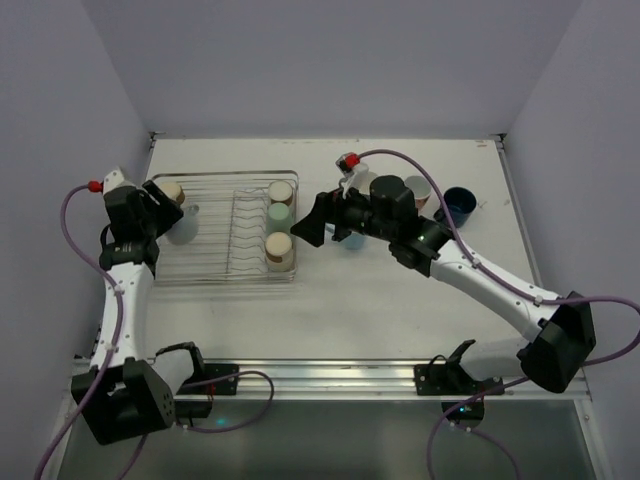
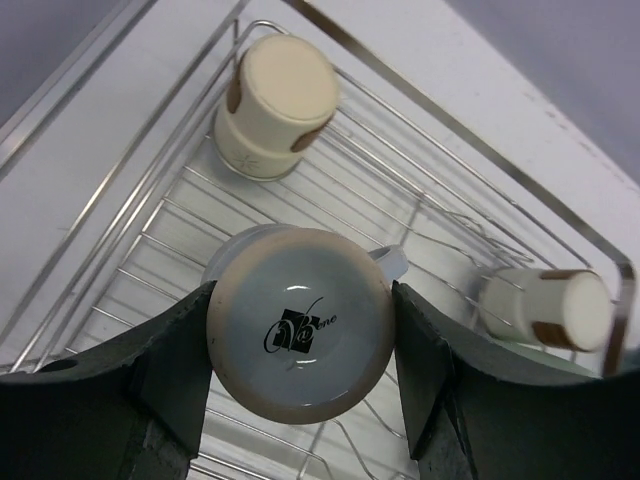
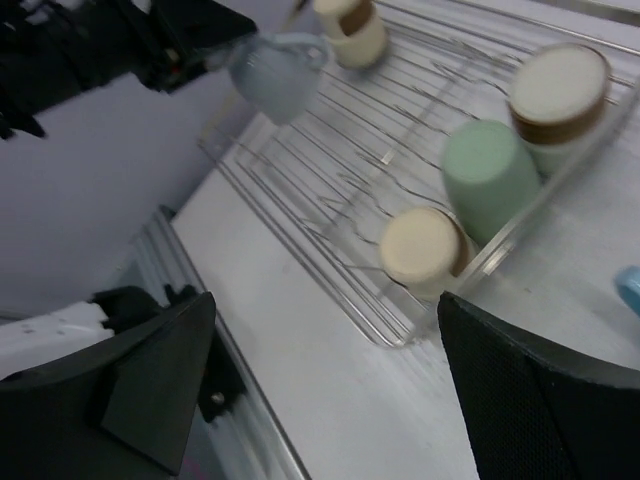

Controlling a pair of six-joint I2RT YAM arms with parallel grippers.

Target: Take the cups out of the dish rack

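The dish rack point(image 1: 215, 262) is a silver wire rack on the left of the table. My left gripper point(image 1: 178, 222) is shut on an upturned light blue mug point(image 2: 300, 335) over the rack's left part, a finger pressed on each side of it. One beige tumbler point(image 1: 170, 190) stands upside down behind the mug. At the rack's right end stand a beige tumbler point(image 1: 282, 190), a pale green tumbler point(image 1: 279, 215) and another beige tumbler point(image 1: 279, 247). My right gripper point(image 1: 308, 222) hangs open and empty just right of the rack, facing those tumblers point(image 3: 425, 250).
A pinkish cup point(image 1: 418, 190) and a navy mug point(image 1: 460, 203) stand on the table behind my right arm. A light blue cup point(image 1: 350, 238) shows under the right wrist. The table's front rail point(image 1: 330, 372) runs along the near edge.
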